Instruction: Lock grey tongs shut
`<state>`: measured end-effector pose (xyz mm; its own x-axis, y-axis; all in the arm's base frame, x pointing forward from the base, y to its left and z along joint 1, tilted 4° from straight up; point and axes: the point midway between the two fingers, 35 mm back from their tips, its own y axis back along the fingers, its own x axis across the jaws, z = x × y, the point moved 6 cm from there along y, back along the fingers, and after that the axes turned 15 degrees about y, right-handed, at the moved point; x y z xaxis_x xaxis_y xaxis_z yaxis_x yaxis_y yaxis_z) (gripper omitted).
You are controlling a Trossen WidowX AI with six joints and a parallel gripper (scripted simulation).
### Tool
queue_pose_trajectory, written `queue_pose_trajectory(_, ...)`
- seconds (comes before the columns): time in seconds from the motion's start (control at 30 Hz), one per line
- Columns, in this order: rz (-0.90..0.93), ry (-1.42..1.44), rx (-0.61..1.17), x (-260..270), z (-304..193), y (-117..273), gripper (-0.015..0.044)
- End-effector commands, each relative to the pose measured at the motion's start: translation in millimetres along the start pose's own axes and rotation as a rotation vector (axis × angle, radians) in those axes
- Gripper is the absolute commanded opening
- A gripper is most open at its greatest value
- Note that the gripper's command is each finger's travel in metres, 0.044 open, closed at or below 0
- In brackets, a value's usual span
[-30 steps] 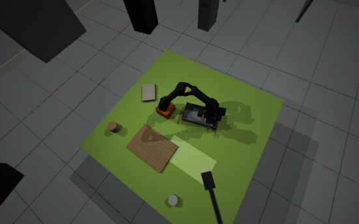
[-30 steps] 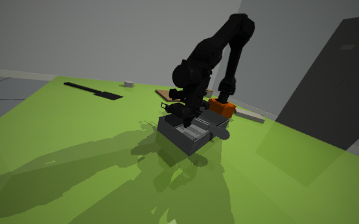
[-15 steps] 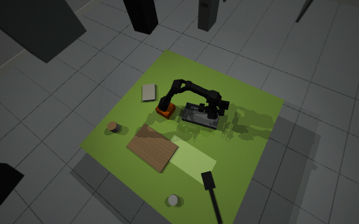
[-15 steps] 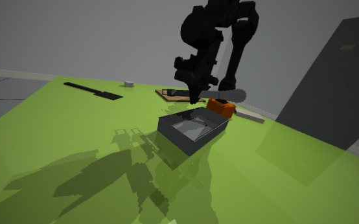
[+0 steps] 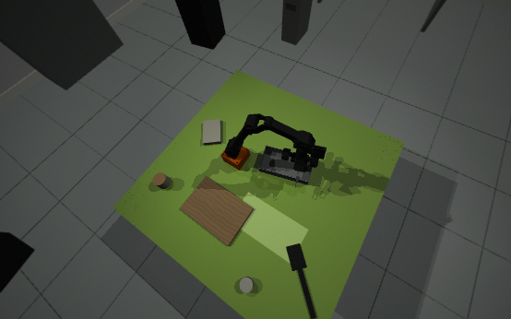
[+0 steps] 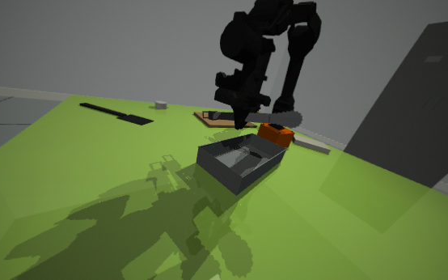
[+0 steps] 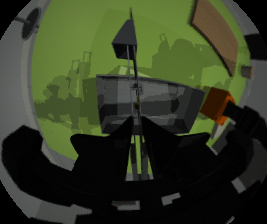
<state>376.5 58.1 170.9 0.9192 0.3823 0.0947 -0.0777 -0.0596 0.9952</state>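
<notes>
Both tong arms are clamped in the jaws (image 6: 240, 126); the tongs' (image 6: 259, 117) lock is indiscernible.

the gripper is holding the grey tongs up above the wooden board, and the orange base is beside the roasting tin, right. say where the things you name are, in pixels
Not the board: the tool (image 6: 239, 126) (image 7: 136, 119) holds the grey tongs (image 6: 286, 119) above the roasting tin (image 5: 263, 167) (image 6: 218, 171) (image 7: 115, 126), as the wrist view shows. The rest stands.
</notes>
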Motion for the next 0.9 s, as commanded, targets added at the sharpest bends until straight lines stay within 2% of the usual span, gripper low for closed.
queue_pose_trajectory(0.0,0.001,-0.075,-0.002,-7,21,0,-0.015)
queue_pose_trajectory(0.87,0.002,-0.636,-0.021,-101,157,3,-0.015)
